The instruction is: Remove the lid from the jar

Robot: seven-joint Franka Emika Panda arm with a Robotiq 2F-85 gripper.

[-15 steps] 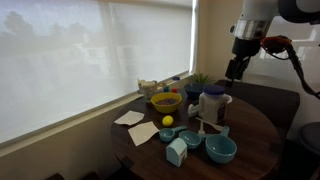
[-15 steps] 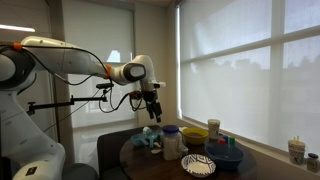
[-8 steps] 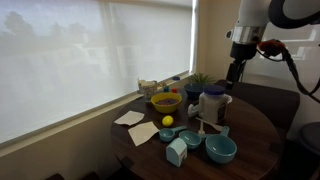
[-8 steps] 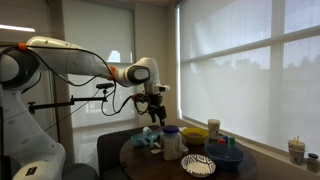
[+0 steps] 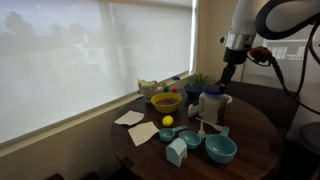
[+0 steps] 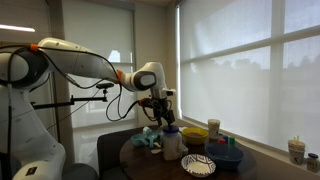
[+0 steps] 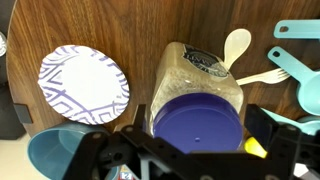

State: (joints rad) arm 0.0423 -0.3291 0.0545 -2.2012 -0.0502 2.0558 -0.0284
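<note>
Gripper jaws stand spread, grasping nothing, hovering directly above the lid, which sits capped on the jar on the wooden table. Patterned plate lies at ten o'clock from the jar, wooden spoon at one o'clock.

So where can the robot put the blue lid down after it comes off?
Bare table lies beyond the jar, away from the window. The wrist view shows a bare strip between the patterned plate and the jar. It is clear of the yellow bowl and teal bowls.
</note>
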